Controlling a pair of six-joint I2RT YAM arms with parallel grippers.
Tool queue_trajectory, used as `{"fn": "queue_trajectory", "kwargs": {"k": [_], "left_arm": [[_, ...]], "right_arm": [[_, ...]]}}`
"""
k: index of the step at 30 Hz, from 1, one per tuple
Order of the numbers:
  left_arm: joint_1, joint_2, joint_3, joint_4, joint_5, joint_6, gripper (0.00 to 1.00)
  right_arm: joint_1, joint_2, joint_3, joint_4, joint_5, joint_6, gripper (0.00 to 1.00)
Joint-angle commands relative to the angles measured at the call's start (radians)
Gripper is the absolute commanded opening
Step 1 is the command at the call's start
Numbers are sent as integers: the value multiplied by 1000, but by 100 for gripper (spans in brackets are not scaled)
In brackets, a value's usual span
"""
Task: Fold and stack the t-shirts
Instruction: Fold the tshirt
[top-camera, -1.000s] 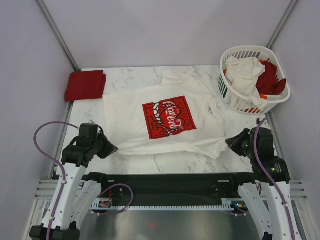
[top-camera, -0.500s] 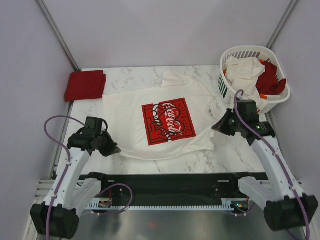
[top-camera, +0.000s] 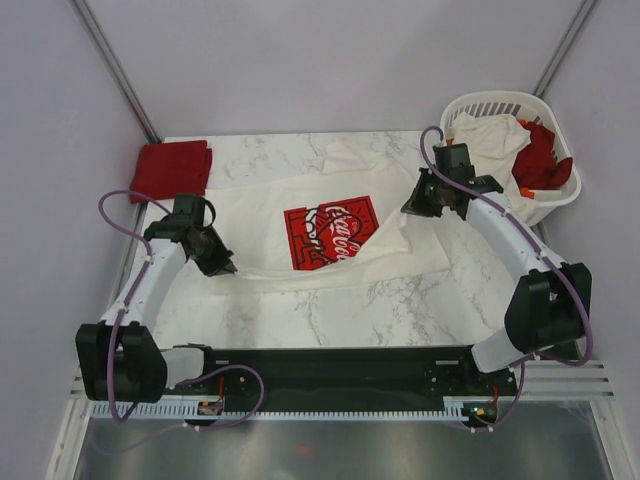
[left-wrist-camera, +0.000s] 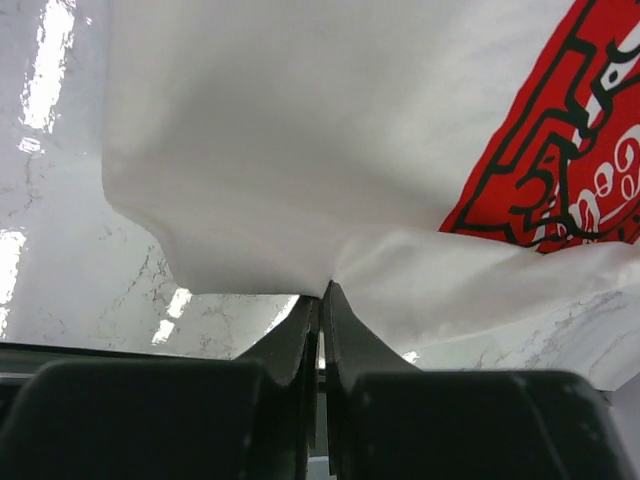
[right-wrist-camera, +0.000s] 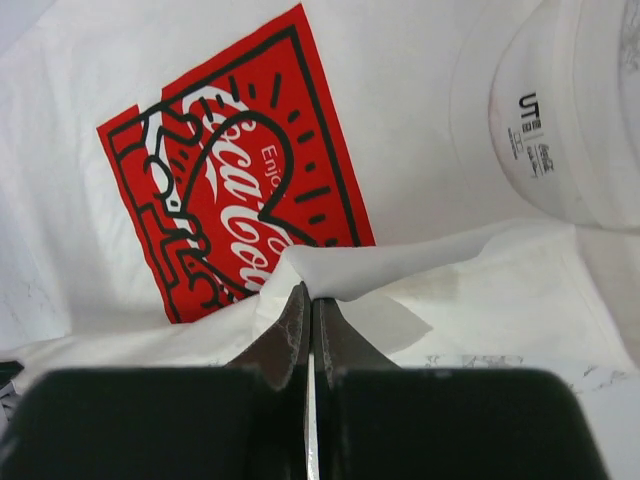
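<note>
A cream-white t-shirt (top-camera: 260, 215) with a red graphic (top-camera: 335, 232) lies spread on the marble table. Its near hem is lifted and doubled back over the chest. My left gripper (top-camera: 222, 265) is shut on the hem's left corner; the left wrist view shows the cloth (left-wrist-camera: 300, 150) pinched at the tips of that gripper (left-wrist-camera: 322, 290). My right gripper (top-camera: 412, 205) is shut on the right corner, held above the shirt (right-wrist-camera: 400, 100) near the graphic (right-wrist-camera: 230, 170), with cloth bunched at its tips (right-wrist-camera: 309, 292). A folded red t-shirt (top-camera: 170, 170) sits at the far left corner.
A white slatted laundry basket (top-camera: 500, 98) stands at the far right with a cream t-shirt (top-camera: 490, 145) and a red one (top-camera: 540, 160) inside. Bare marble (top-camera: 400, 300) shows between the shirt and the near edge. Metal frame posts rise at both far corners.
Both grippers have carried the shirt's near hem away from the table's front edge and over the shirt. The right one has gone farther back, almost to the basket.
</note>
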Motion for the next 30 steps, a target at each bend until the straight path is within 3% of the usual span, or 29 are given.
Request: {"fn": "queue_trajectory", "kwargs": {"k": [1, 8, 22, 30], "left_arm": [[24, 52, 50, 46, -27, 68, 6], [41, 152, 86, 75, -39, 88, 5], [96, 393, 208, 113, -70, 131, 3], [138, 519, 300, 112, -128, 149, 12]], "right_arm": [[1, 84, 115, 25, 41, -41, 0], [13, 245, 189, 39, 34, -33, 0], [18, 371, 334, 42, 153, -8, 0], [19, 475, 414, 44, 235, 1, 0]]}}
